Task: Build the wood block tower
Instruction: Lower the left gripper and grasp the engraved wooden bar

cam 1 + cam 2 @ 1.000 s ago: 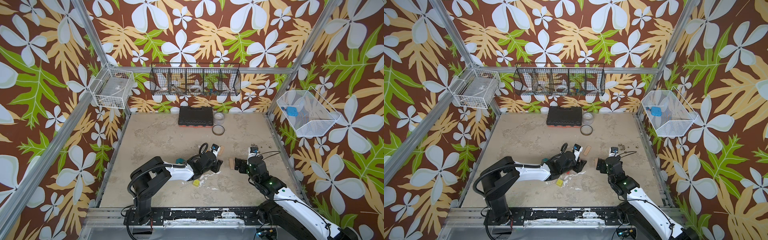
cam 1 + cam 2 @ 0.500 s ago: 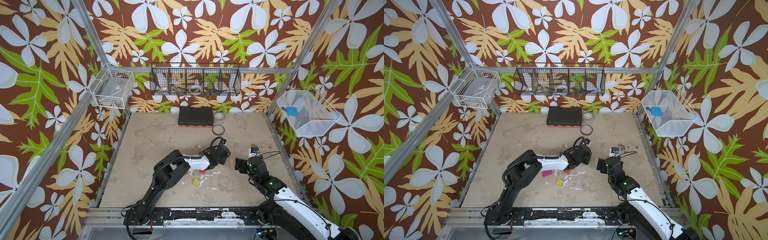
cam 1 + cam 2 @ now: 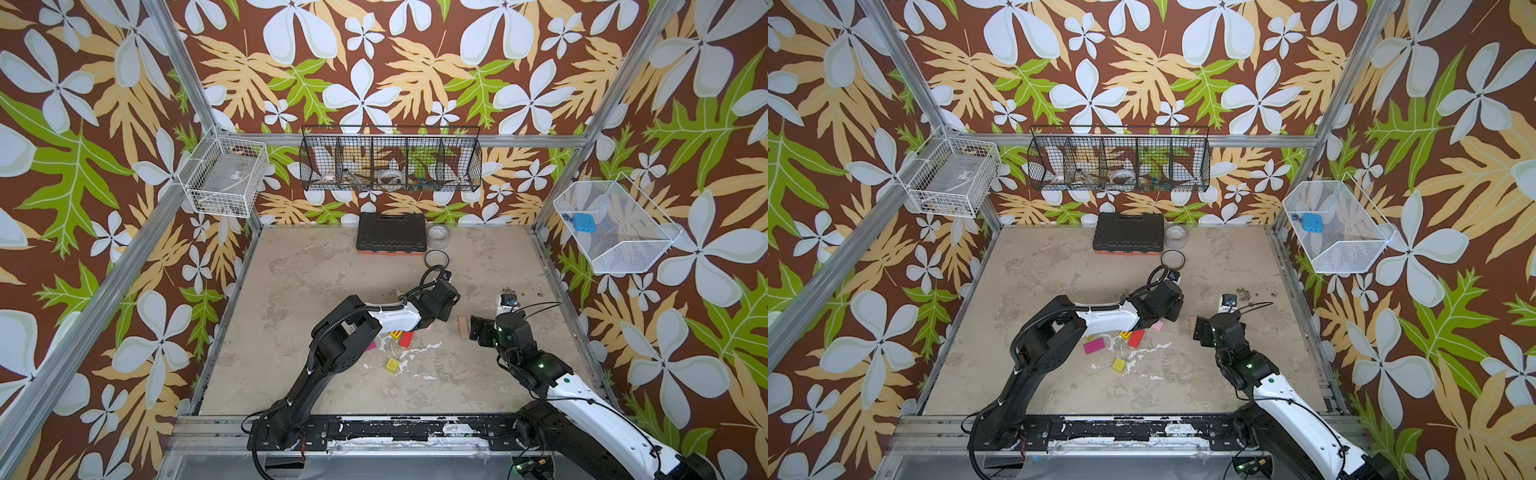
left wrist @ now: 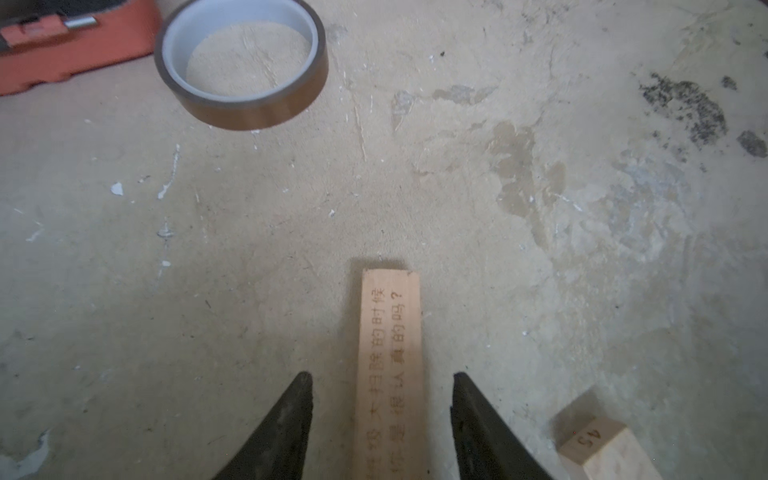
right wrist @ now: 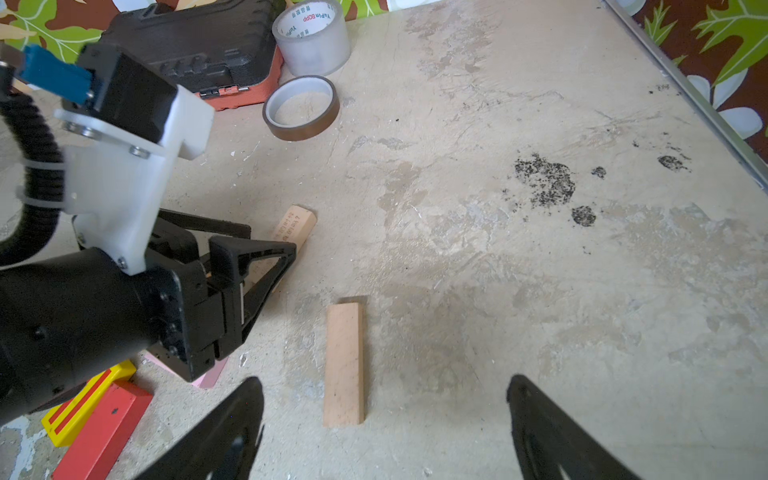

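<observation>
My left gripper point(image 4: 381, 376) stands open astride an engraved tan plank point(image 4: 388, 353), with a gap on each side; the right wrist view shows this plank point(image 5: 297, 226) poking out past the left gripper point(image 5: 274, 241). My right gripper point(image 5: 384, 381) is wide open, just short of a plain tan plank point(image 5: 344, 361) lying flat, which both top views show point(image 3: 463, 327). Under and beside the left forearm lie a pink block point(image 3: 1157, 325), a red block point(image 3: 1136, 338), a yellow block point(image 3: 1125, 333), a magenta block point(image 3: 1094, 345) and a yellow-green cube point(image 3: 1119, 365).
A brown tape roll point(image 3: 436, 259), a clear tape roll point(image 3: 439, 237) and a black tool case point(image 3: 391, 230) sit at the back of the table. Wire baskets point(image 3: 390, 164) hang on the walls. White smears mark the table near the cube.
The left arm has swung from the coloured blocks back and down, over the engraved plank. The right arm has not moved.
</observation>
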Robot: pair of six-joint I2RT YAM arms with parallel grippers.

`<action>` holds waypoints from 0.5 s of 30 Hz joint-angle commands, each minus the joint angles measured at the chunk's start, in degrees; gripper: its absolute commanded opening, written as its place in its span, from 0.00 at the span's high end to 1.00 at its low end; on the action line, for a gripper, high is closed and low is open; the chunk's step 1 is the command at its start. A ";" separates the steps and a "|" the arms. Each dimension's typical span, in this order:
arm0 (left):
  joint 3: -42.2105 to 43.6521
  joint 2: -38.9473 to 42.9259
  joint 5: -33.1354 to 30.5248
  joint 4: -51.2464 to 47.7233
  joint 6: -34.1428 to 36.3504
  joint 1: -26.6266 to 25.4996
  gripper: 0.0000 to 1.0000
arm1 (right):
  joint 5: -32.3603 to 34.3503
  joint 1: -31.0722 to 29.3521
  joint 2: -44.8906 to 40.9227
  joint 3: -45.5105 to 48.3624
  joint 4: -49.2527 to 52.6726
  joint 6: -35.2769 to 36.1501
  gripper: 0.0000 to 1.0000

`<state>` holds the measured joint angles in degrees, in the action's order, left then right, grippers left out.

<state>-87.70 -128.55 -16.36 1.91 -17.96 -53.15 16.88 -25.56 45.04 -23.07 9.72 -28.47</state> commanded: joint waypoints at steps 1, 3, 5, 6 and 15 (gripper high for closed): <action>-1.44 -1.37 0.52 -1.48 0.54 0.00 0.44 | 0.14 -0.01 0.47 -0.65 0.39 -0.01 0.09; -2.36 -2.16 0.36 -2.48 0.73 0.00 0.45 | 0.47 -0.09 0.43 -0.66 0.59 -0.09 0.09; -2.76 -2.32 0.54 -3.18 0.73 0.05 0.49 | 0.62 -0.03 0.18 -0.54 0.57 -0.08 0.09; -2.74 -2.23 0.79 -3.10 0.59 0.04 0.51 | 0.54 -0.08 0.21 -0.47 0.42 -0.02 0.09; 0.76 0.37 1.68 -4.98 -4.72 -0.38 0.70 | 0.60 -0.09 0.74 -0.69 0.55 -0.01 0.09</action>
<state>-88.16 -129.34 -15.70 -0.14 -19.09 -53.23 16.86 -25.56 45.69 -23.38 9.91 -28.42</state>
